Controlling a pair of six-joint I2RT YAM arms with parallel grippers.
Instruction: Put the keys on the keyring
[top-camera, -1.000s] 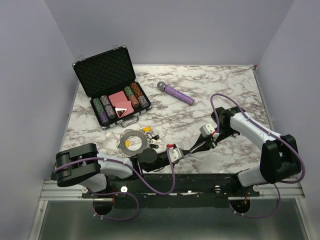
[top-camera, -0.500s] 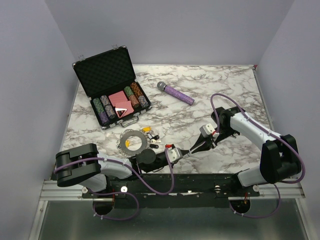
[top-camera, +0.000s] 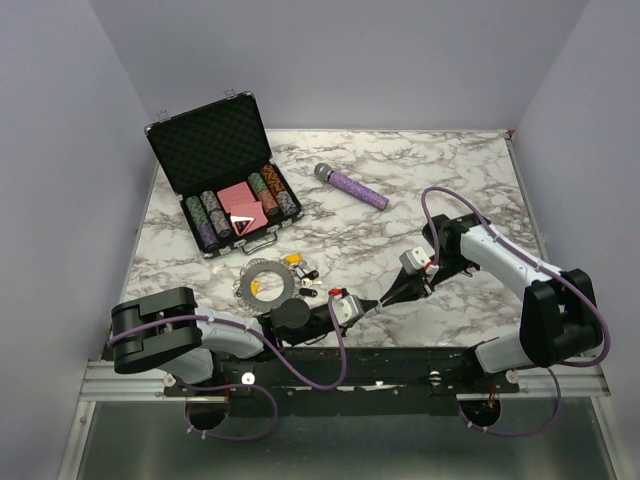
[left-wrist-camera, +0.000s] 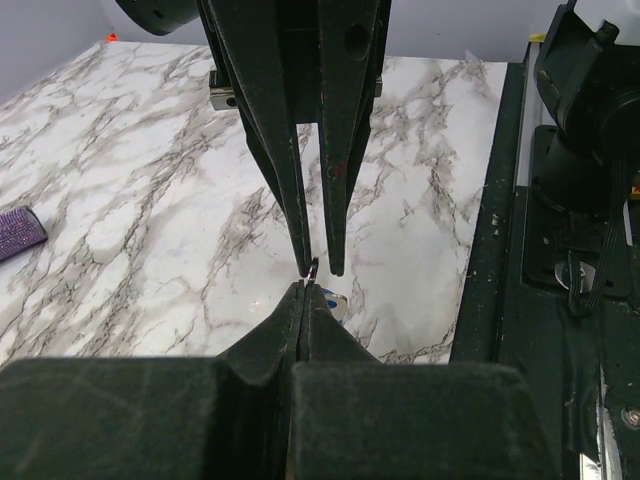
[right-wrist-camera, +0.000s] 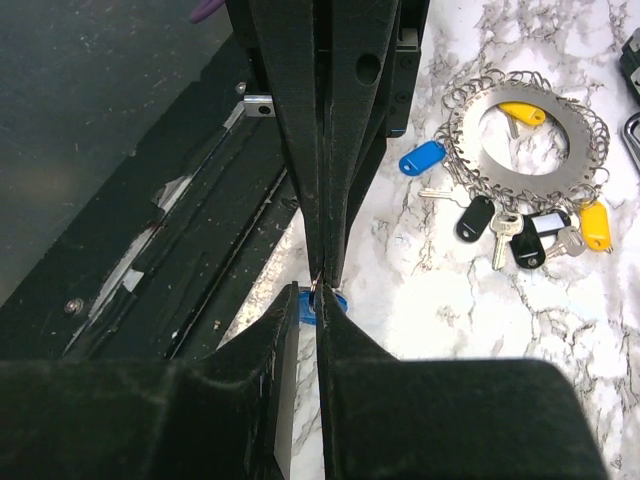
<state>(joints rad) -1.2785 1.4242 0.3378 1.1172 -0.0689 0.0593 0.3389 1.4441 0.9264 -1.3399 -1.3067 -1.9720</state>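
My left jaws were clenched tight and met my right jaws tip to tip well above the white marble worktop (right-wrist-camera: 450, 300). I judged this was because the small blue-capped metal key (right-wrist-camera: 340, 298) at their tips was too slight for one arm to turn for threading. My right jaws stood a narrow gap apart about that spot, and I could not tell whether they gripped it. The wide toothed silvery keyring (right-wrist-camera: 575, 165), other capped keys (right-wrist-camera: 475, 217) crowded at its edge, lay well away from both, back beside my left arm.
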